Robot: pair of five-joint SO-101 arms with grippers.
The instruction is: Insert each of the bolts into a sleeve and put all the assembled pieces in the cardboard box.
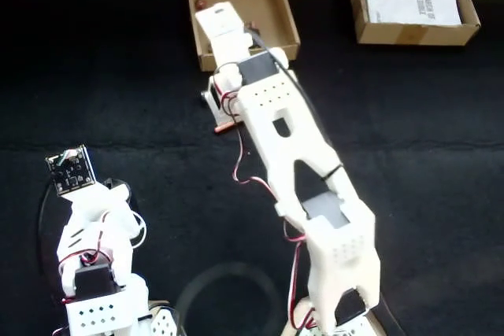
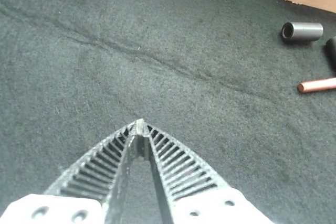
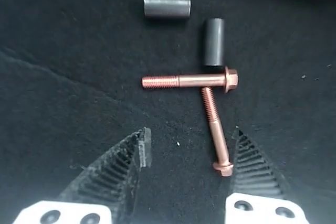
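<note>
— Between the right gripper's (image 3: 191, 137) fingers, which are spread wide and hold nothing, lies the near bolt (image 3: 215, 129), its head almost against one finger.

— So what is the risk if it closes from there?

— I think an off-centre catch. That finger would meet the head first and could swivel the bolt instead of pinching it.

— And beyond that bolt?

— Its threaded end touches, or nearly touches, the cross bolt (image 3: 189, 81), lying crosswise just past it. A swivel would likely shove that one too.

— Into the sleeves?

— Probably. The nearer sleeve (image 3: 214, 43) lies end-on just beside the cross bolt, with the far sleeve (image 3: 167, 7) beyond. Both are round and lie on their sides on the black mat (image 2: 157, 35), so a nudge could roll them.

— Where is the cardboard box?

— Just past the parts: the cardboard box (image 1: 285, 13) stands at the table's far edge.

— Could the other arm help?

— Not yet. The left gripper (image 2: 139, 125) is closed, empty, low over the mat, well apart from the parts.
</note>
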